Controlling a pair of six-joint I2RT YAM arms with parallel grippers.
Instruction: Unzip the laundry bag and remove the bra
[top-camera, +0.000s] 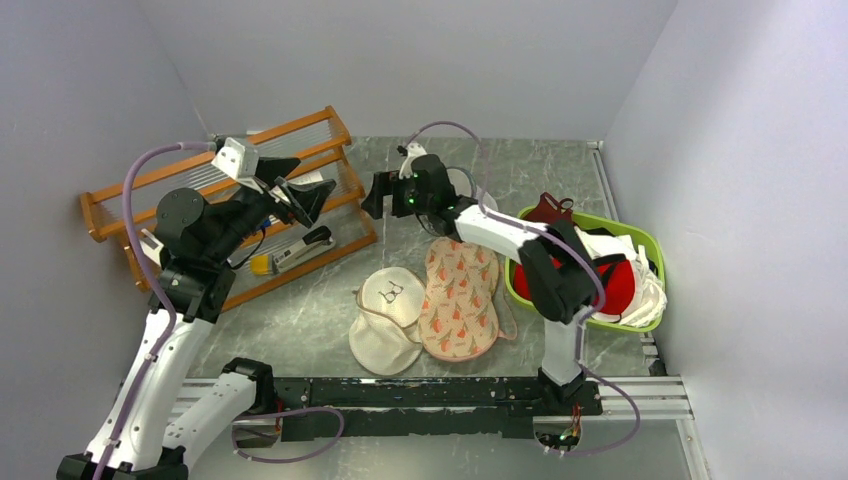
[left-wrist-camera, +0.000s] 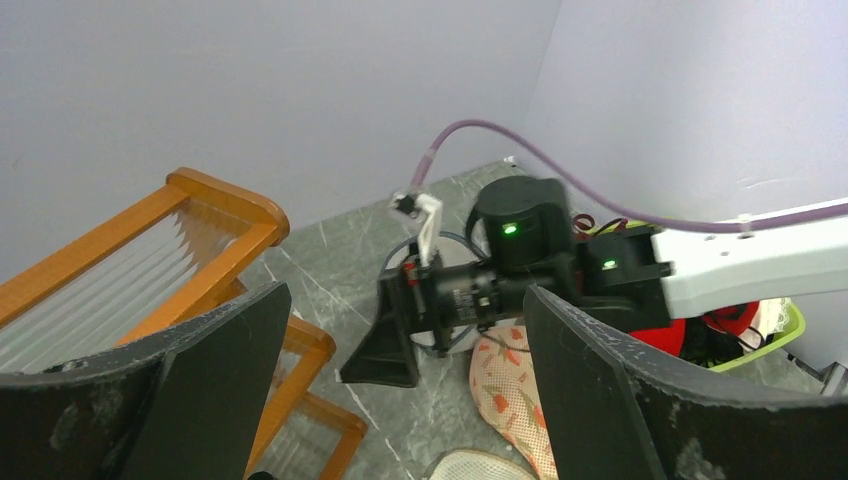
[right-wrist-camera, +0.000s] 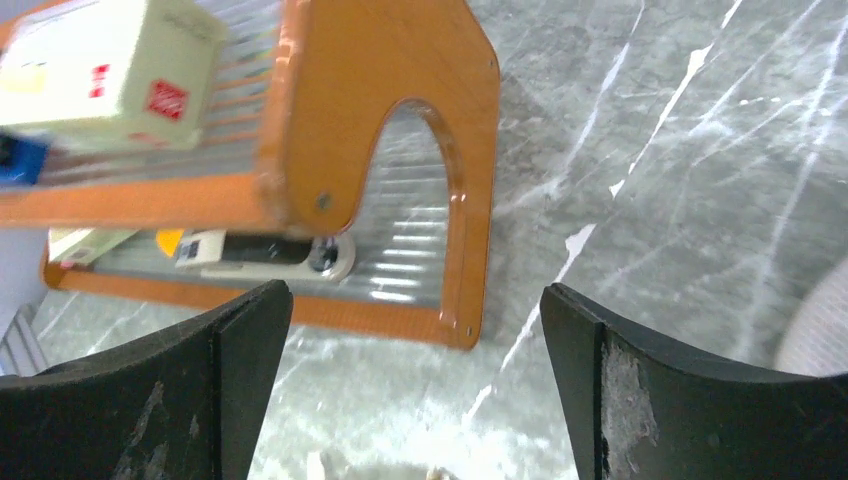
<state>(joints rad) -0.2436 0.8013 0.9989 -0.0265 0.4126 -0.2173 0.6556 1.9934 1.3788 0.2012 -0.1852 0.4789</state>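
Note:
The laundry bag (top-camera: 460, 300), pale pink with red-orange motifs, lies flat on the table in front of the right arm's base. Its far end shows in the left wrist view (left-wrist-camera: 505, 385). The orange bra is not visible in any view. My left gripper (top-camera: 316, 198) is open and empty, raised over the wooden rack's right end, well left of the bag; its jaws are wide apart in the left wrist view (left-wrist-camera: 405, 295). My right gripper (top-camera: 372, 198) is open and empty, raised beyond the bag's far end, pointing left toward the rack (right-wrist-camera: 415, 295).
A cream mesh bag (top-camera: 388, 318) lies against the laundry bag's left side. A green basket (top-camera: 643, 243) at the right holds red bras (top-camera: 622, 285) and a maroon garment (top-camera: 550, 210). An orange wooden rack (top-camera: 215, 170) with small items stands at the back left (right-wrist-camera: 400, 120).

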